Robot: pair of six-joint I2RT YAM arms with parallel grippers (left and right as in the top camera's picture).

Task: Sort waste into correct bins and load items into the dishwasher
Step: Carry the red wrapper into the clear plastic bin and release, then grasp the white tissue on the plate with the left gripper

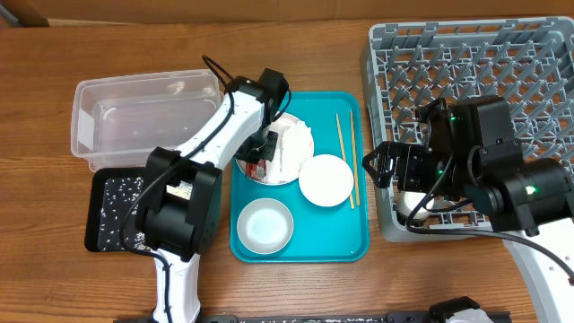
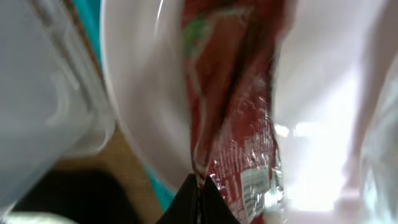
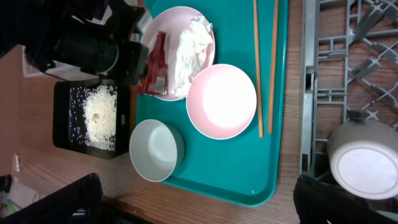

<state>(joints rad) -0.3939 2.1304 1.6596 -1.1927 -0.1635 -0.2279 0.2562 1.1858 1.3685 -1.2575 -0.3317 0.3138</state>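
My left gripper (image 2: pixel 199 198) is shut on the end of the red wrapper (image 2: pixel 233 112), low over the large white plate (image 1: pixel 306 131) on the teal tray. The wrapper also shows in the overhead view (image 1: pixel 257 168) and the right wrist view (image 3: pixel 155 62). A crumpled white napkin (image 1: pixel 289 144) lies on the same plate. Two white bowls (image 1: pixel 326 179) (image 1: pixel 265 224) and wooden chopsticks (image 1: pixel 346 157) lie on the tray. My right gripper (image 3: pixel 199 199) is open and empty over the dish rack's left side. A small white cup (image 3: pixel 364 165) sits in the grey dish rack (image 1: pixel 484 63).
The clear tub (image 1: pixel 143 117) stands left of the teal tray (image 1: pixel 305 247). The black tray (image 1: pixel 99 211) in front of it holds white rice grains (image 3: pixel 101 118). My left arm reaches over the black tray and the tub's corner.
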